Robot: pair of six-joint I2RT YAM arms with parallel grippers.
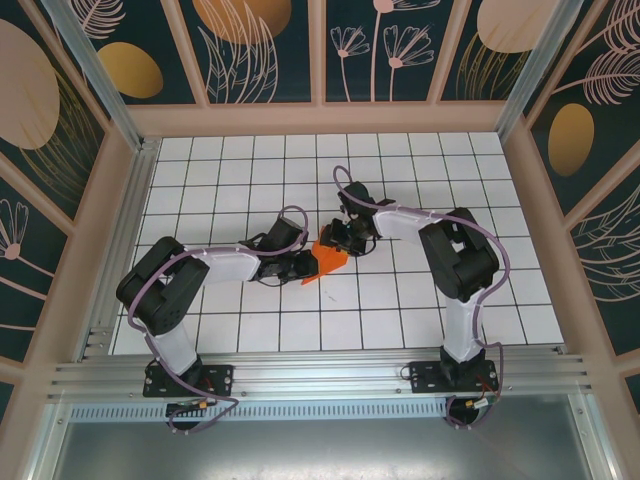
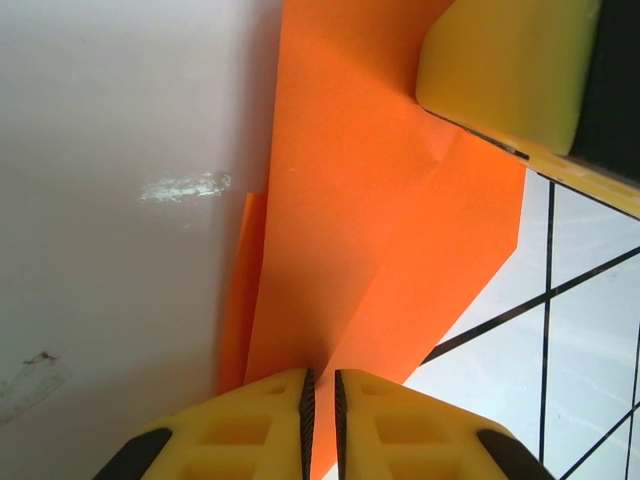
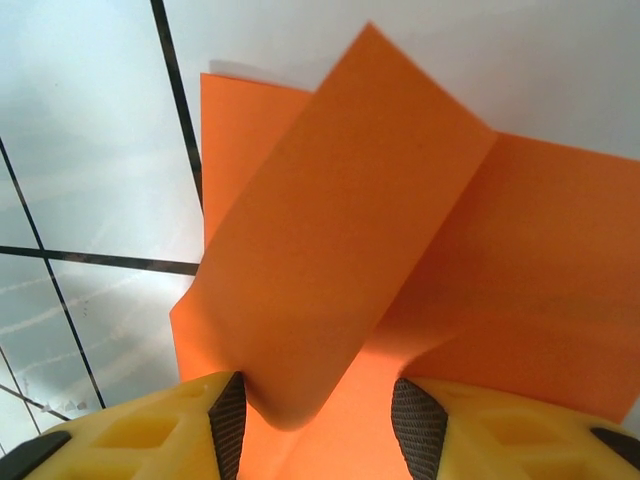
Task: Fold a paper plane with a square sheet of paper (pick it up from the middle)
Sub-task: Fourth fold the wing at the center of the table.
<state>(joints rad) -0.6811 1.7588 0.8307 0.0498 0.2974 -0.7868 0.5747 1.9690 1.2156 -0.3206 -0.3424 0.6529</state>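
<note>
- Right now, from above, I see both arms reaching in to the middle of the white gridded table [image 1: 230, 330], with their grippers meeting at the orange paper [image 1: 326, 262].
- The paper shows there as a small, partly folded orange patch between the two wrists, near the table's centre.
- My left gripper [image 2: 320, 420] has its yellow fingers pressed almost together, pinching an edge of the paper between them.
- In the left wrist view the paper runs up from that pinch with a slanting crease across it. A yellow finger of the other gripper sits at the top right, overlapping the sheet.
- My right gripper [image 3: 320, 425] has its jaws apart and grips nothing. A curled flap of the paper sags into the gap, touching the black pad [image 3: 228, 420] on the view's left and clear of the other pad.
- Behind that flap, a flatter layer of the paper lies against the table.
</note>
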